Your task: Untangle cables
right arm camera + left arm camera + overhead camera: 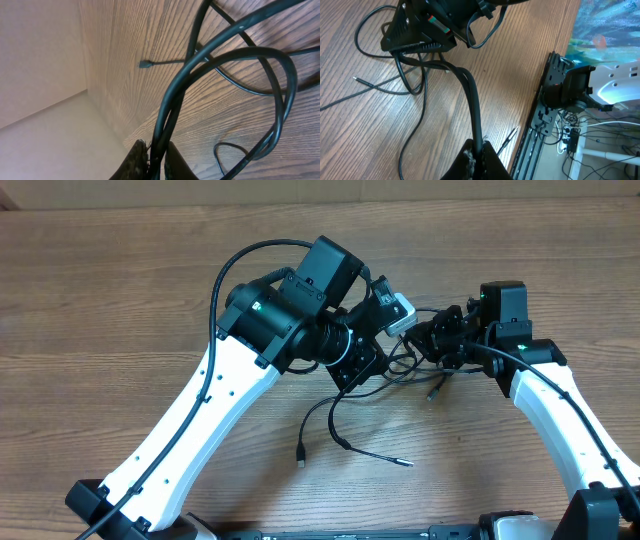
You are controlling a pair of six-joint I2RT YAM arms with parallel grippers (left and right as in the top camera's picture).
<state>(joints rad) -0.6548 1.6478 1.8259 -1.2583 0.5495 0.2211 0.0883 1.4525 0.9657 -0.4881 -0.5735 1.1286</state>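
Evidently the cables [370, 451] are light, limp and thin, and likely to slip under a loose grip. They lie tangled mid-desk [100, 300], loose plugs trailing toward the near edge. Left pincer [477, 152] is clamped on a doubled strand. Right pincer [156, 152] pinches several strands. Best hold: near a plug, clear of crossings.

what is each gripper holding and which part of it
The cables, mid-length, not at a plug: the left gripper pinches a stretch of cord, the right gripper several looped strands.
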